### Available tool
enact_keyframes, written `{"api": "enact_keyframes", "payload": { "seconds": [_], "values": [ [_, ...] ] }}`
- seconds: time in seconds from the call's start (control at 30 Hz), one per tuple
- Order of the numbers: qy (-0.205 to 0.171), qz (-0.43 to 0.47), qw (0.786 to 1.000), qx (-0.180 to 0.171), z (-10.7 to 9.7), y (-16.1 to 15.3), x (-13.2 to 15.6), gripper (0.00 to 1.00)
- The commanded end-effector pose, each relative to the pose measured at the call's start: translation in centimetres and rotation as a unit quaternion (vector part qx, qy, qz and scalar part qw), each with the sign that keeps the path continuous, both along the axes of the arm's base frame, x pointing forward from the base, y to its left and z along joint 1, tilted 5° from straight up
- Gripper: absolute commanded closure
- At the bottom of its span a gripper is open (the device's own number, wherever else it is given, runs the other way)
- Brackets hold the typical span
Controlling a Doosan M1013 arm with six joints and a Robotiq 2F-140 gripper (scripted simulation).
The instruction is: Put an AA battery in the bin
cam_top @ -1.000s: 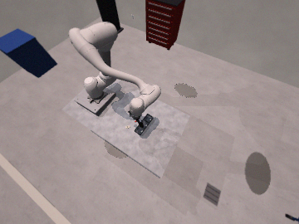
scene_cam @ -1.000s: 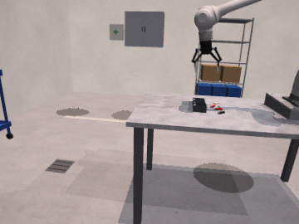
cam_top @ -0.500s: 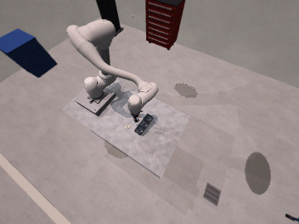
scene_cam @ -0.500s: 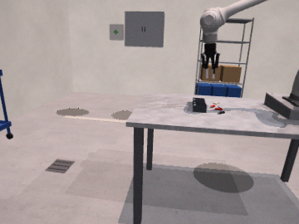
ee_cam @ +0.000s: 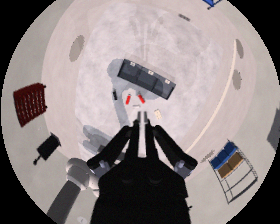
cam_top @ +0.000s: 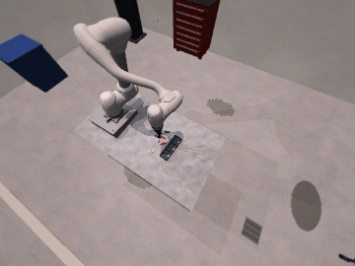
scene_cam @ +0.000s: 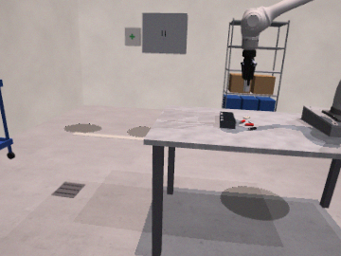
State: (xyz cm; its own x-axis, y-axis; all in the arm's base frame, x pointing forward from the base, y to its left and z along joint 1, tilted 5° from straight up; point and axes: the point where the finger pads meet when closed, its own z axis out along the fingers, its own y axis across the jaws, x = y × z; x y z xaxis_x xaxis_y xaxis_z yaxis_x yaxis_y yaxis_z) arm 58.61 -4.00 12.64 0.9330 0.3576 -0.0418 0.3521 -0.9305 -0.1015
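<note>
My gripper is shut, with nothing that I can make out between the fingers. It hangs well above the table, over a small cluster of items. A long dark bin with several compartments lies just beyond the cluster; its marks are too small to read. The cluster holds two small red things and a tiny pale thing. I cannot tell which of them are AA batteries.
The arm's base plate stands at one end of the table. A shelf rack with boxes stands behind the table, and a red drawer cabinet stands further off on the floor.
</note>
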Motion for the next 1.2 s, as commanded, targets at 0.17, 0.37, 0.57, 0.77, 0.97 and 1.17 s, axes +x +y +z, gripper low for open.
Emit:
{"api": "enact_keyframes", "payload": {
  "seconds": [0.17,0.37,0.57,0.77,0.97,1.17],
  "values": [
    [-0.003,-0.139,0.99,-0.011,0.0,1.5,-1.6,0.95],
    [-0.004,-0.19,0.982,-0.013,0.0,1.9,-2.1,0.95],
    [-0.001,-0.225,0.974,-0.015,-1.1,1.2,-1.2,0.95],
    [-0.001,-0.225,0.974,-0.015,-3.5,-0.3,0.7,0.95],
    [-0.001,-0.225,0.974,-0.015,-7.0,-2.4,3.6,0.95],
    [-0.001,-0.225,0.974,-0.015,-10.5,-4.6,6.4,0.95]
  ]
}}
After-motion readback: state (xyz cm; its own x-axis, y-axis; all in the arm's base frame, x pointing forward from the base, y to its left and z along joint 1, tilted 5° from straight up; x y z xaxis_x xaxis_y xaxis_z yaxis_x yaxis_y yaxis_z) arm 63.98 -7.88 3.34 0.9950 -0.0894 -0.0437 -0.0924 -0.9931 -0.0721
